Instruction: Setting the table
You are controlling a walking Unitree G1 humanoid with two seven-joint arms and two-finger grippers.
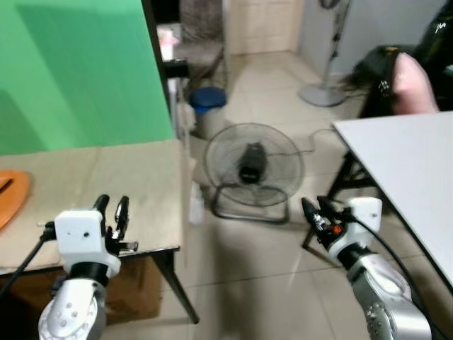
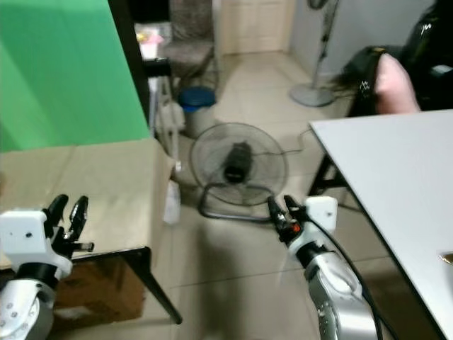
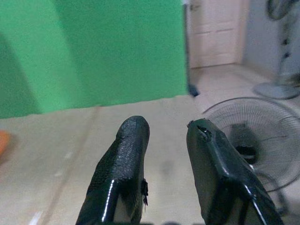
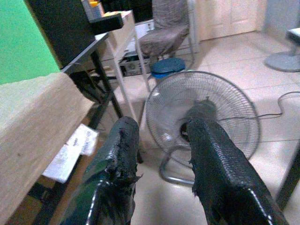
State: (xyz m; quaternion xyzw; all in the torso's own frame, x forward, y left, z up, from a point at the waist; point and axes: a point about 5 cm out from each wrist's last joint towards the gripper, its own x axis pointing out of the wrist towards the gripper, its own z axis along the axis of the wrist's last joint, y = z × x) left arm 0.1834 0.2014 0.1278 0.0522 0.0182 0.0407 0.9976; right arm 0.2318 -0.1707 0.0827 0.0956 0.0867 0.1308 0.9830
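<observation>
A floor fan (image 1: 253, 170) blocked the tiled gap at frame centre, between the beige table (image 1: 127, 184) at left and the white table (image 1: 410, 170) at right.

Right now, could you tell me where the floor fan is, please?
The floor fan stands on the tiled floor straight ahead in the head views, in the gap between the beige table on the left and the white table on the right.

a flat bright green backdrop (image 1: 78, 71) rises behind a beige tabletop (image 1: 120, 184), near an orange plate (image 1: 10, 195) and a white table (image 1: 410, 170).
</observation>
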